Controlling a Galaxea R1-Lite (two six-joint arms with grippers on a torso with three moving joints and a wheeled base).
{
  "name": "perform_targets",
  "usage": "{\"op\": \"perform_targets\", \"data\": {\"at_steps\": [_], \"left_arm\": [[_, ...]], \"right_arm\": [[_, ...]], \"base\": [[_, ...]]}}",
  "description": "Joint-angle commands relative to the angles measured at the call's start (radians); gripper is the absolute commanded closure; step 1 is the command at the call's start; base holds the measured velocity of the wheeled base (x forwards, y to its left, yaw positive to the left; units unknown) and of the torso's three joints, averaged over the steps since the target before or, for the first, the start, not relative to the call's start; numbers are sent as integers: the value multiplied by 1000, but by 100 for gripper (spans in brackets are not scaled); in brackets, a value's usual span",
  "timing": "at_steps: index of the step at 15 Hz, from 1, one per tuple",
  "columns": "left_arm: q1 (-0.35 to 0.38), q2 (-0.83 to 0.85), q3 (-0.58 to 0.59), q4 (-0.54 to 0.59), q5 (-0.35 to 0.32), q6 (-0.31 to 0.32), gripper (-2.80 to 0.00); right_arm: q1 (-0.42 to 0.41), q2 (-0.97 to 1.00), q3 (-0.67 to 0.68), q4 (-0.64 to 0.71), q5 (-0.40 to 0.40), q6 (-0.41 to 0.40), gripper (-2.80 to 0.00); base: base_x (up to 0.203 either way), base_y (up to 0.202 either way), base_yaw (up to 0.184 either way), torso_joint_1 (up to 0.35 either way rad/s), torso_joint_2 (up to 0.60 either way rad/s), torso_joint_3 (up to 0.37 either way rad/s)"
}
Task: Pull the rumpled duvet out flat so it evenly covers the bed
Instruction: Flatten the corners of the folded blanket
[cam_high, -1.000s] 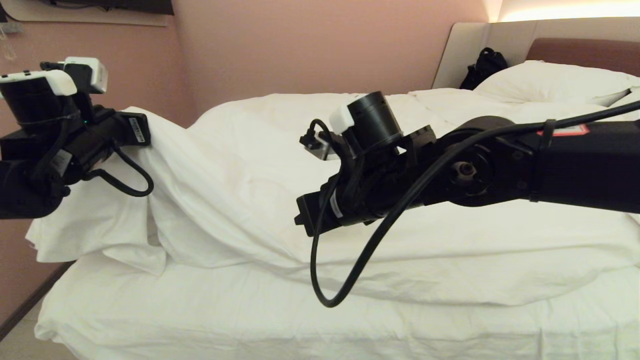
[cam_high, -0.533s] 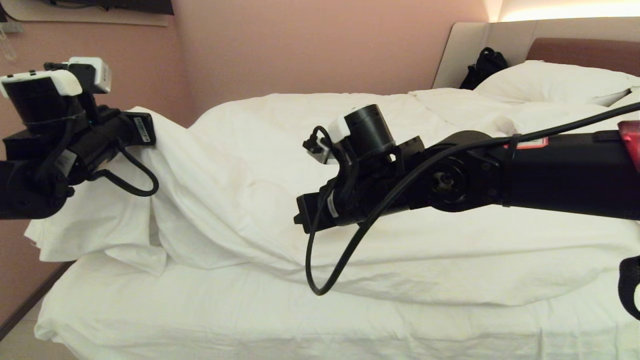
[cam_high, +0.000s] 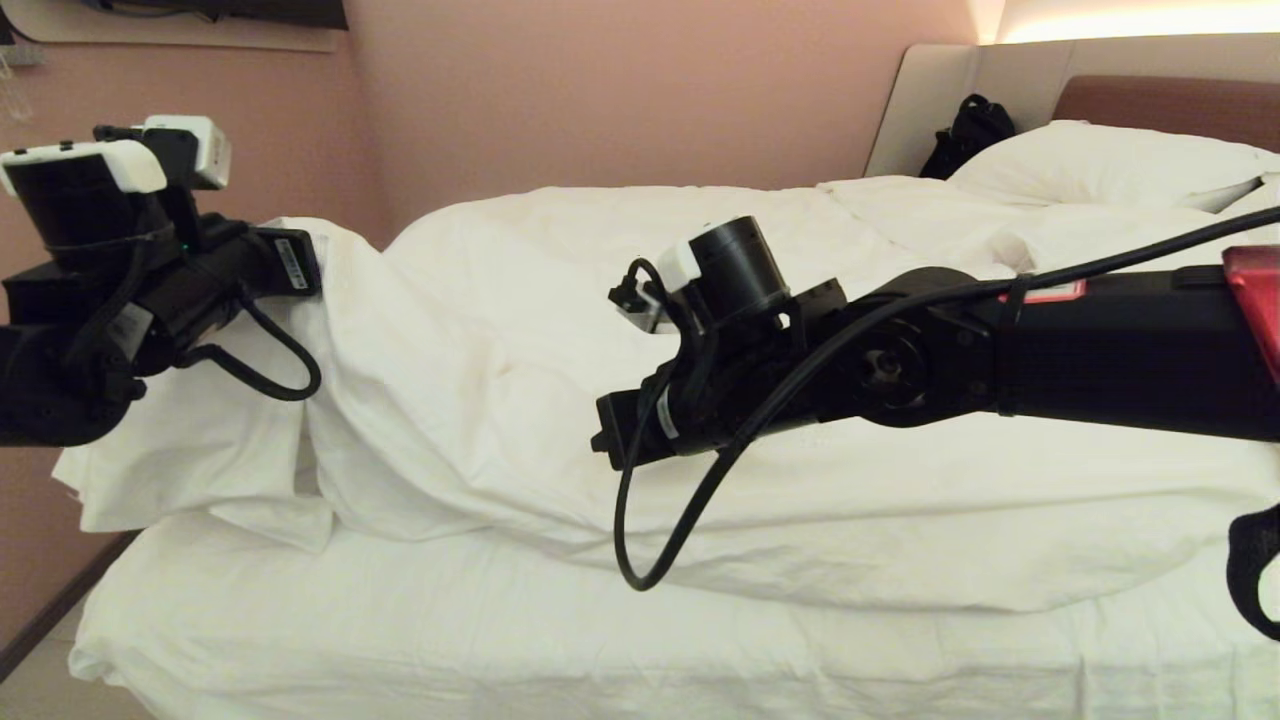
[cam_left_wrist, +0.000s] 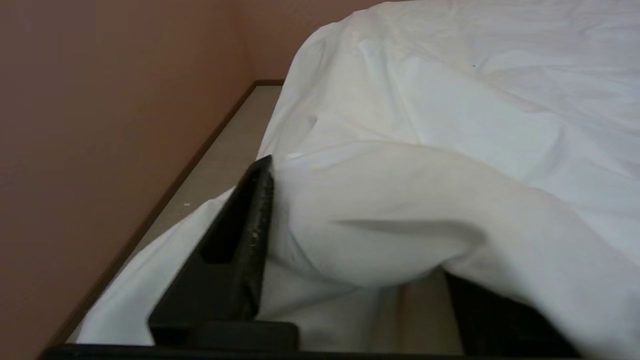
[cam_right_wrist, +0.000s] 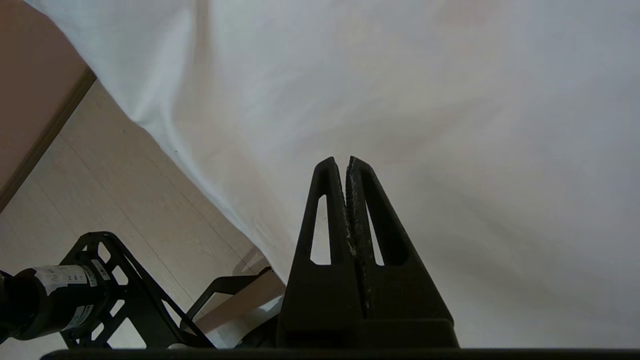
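The puffy white duvet (cam_high: 560, 300) lies rumpled across the bed (cam_high: 400, 640), bunched toward the left foot corner, with the bare white sheet showing along the near edge. My left gripper (cam_high: 300, 262) is at that raised left corner, its tips buried in the fabric. In the left wrist view its jaws stand open (cam_left_wrist: 360, 220): a thick fold of duvet (cam_left_wrist: 400, 200) lies between the fingers (cam_left_wrist: 250, 235) and drapes over the other one. My right gripper (cam_high: 600, 440) hovers over the duvet's middle, shut (cam_right_wrist: 346, 160) with nothing in it.
A pink wall (cam_high: 600, 90) runs close along the bed's left side, with a narrow strip of floor (cam_left_wrist: 225, 150) between. White pillows (cam_high: 1100, 160), a black bag (cam_high: 965, 130) and the brown headboard (cam_high: 1170, 100) are at the far right.
My left gripper's jaws have opened and let go their pinch on the duvet corner, which now rests loosely between them. The right arm has sunk a little toward the duvet.
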Motion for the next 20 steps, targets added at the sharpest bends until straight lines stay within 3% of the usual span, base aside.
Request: {"op": "perform_targets", "data": {"at_steps": [1,4,7,9,10,14,16,20], "left_arm": [[-8,-59,65,-4,-19,-1,-280],[-34,-150,174,26,-53,-1,-280],[-38,-258,190,268,-60,-2,-280],[-37,-304,136,444,-67,-15,-280],[-37,-298,102,474,-70,-30,-280],[-38,-202,54,411,-78,-66,-280],[-38,-152,33,312,-74,-73,-280],[-36,-130,-11,291,-69,-75,-280]], "right_arm": [[1,13,-1,1,1,6,0],[1,10,0,1,1,20,0],[-2,7,3,1,1,35,0],[-2,-3,6,1,2,40,0],[-1,-13,6,1,5,43,0],[1,-44,2,1,166,49,0],[19,-34,5,2,188,48,0],[75,-45,33,2,236,44,0]], "base": [[0,0,0,0,0,0],[0,0,0,0,0,0],[0,0,0,0,0,0],[0,0,0,0,0,0],[0,0,0,0,0,0],[0,0,0,0,0,0],[0,0,0,0,0,0],[0,0,0,0,0,0]]}}
